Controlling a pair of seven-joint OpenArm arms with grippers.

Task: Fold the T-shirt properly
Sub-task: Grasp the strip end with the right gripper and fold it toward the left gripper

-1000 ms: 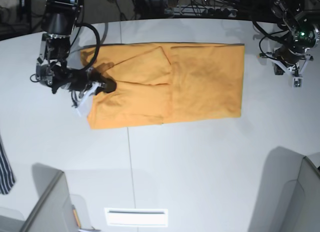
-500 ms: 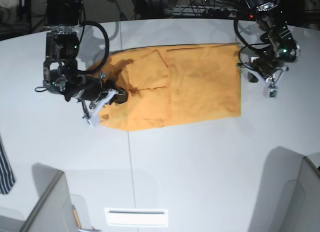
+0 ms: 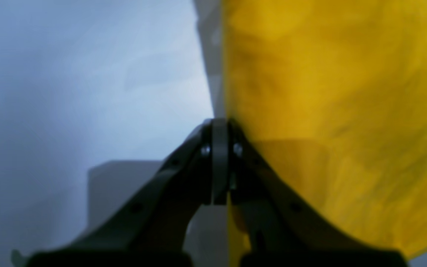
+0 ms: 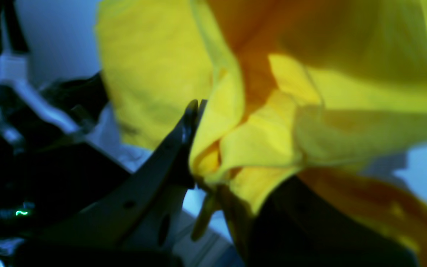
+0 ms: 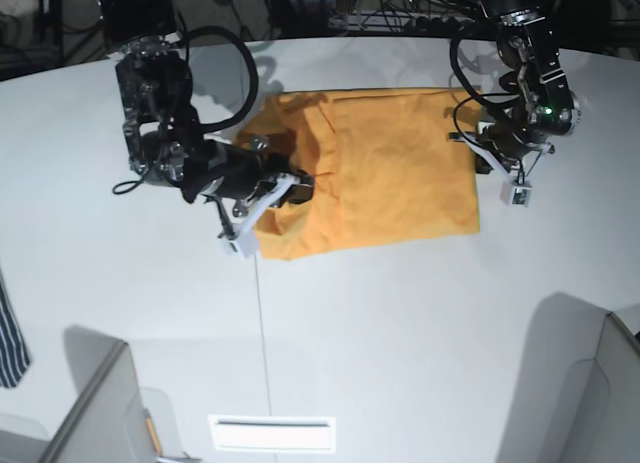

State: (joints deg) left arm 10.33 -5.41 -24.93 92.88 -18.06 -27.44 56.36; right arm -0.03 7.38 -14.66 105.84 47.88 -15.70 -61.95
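T-shirt (image 5: 390, 173) lies on the white counter (image 5: 400, 333), its end nearest the right arm lifted and bunched. Right gripper (image 4: 195, 107) has its fingers clamped on a wad of that yellow cloth, held above the counter. Left gripper (image 3: 219, 126) sits at the shirt's opposite edge, fingers pressed fully together, cloth alongside; no hold visible.

Plain orange-yellow T-shirt (image 5: 390, 168) on a white table (image 5: 400, 323); navy white-striped garment (image 5: 10, 333) at the edge.
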